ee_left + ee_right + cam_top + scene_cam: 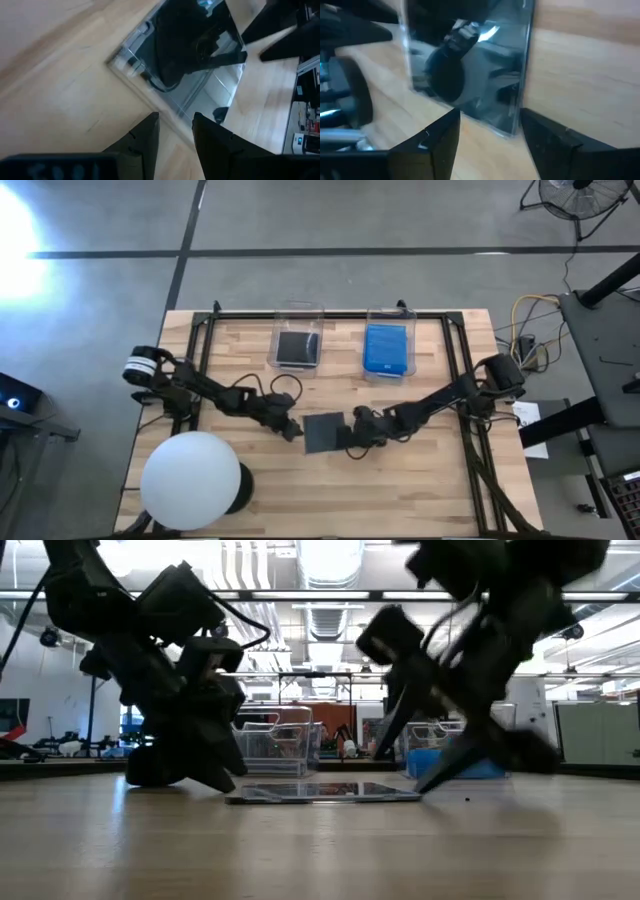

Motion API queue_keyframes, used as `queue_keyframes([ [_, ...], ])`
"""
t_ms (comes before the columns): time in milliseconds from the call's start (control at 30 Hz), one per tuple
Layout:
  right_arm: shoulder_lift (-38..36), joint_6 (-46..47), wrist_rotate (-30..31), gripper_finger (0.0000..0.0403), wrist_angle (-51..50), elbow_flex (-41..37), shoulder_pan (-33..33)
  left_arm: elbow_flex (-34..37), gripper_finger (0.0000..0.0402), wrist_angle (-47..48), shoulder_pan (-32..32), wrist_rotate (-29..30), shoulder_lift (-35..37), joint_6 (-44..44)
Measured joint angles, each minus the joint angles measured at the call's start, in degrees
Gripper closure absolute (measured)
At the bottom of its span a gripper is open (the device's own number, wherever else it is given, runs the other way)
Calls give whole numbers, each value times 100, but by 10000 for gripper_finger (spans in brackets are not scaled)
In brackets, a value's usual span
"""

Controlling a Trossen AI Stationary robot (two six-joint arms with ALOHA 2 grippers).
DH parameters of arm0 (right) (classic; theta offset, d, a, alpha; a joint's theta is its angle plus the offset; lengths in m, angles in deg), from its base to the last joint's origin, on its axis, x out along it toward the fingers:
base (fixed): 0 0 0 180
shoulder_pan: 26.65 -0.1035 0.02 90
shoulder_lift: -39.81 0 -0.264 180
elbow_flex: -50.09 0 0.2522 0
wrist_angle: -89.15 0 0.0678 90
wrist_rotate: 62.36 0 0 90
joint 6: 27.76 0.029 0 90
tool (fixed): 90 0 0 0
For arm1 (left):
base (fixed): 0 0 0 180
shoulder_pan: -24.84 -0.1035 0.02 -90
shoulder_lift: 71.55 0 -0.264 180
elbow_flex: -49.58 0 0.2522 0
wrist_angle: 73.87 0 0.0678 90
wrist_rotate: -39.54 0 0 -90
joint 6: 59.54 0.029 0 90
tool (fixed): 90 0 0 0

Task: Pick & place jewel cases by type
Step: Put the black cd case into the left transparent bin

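Note:
One dark glossy jewel case [322, 432] lies flat on the wooden table at its middle, also seen in the low view [320, 792]. My left gripper [295, 430] is at the case's left edge, pointing down and toward it, its fingers a narrow gap apart [175, 120]. My right gripper [350, 438] is at the case's right edge, part open, with a corner of the case [512, 131] between its fingers. Dark cases [297, 347] lie in the left clear bin and blue cases [386, 347] in the right clear bin. My left gripper has its fingertips [152, 120] right at the case's left edge [167, 111], slanting down from the table's left; whether they touch it I cannot tell. My right gripper's fingers [445, 127] stand on either side of the case's corner, slanting down from the right; I cannot tell if they touch.
Two clear bins [298, 308] [388, 312] stand side by side at the table's far edge. A big white sphere [190, 480] sits at the near left corner. A black frame [205, 340] borders the table. Bare wood lies near and to the right of the case.

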Motion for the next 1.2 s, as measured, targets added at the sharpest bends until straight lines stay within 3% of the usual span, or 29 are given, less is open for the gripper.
queue_keyframes([
  [133, 171, -309, -242, 191, 746, -261, 103, -37, 296, 25, 4, 10, -41, 94],
  [333, 205, -1183, -413, 191, 964, -237, 180, 12, 296, -60, 6, 40, 167, 510],
  [500, 220, -1302, -611, 191, 944, -220, 175, 33, 296, -345, -9, 472, 574, 886],
  [633, 220, -1458, -708, 191, 885, -210, 128, 24, 296, -661, 24, 385, 768, 924],
  [1067, 247, -1884, -587, 193, 833, 22, 88, -281, 296, -886, 31, 271, 389, 1090],
  [1200, 247, -1666, -508, 193, 789, 19, -97, -476, 312, -459, 22, 272, 366, 1333],
])
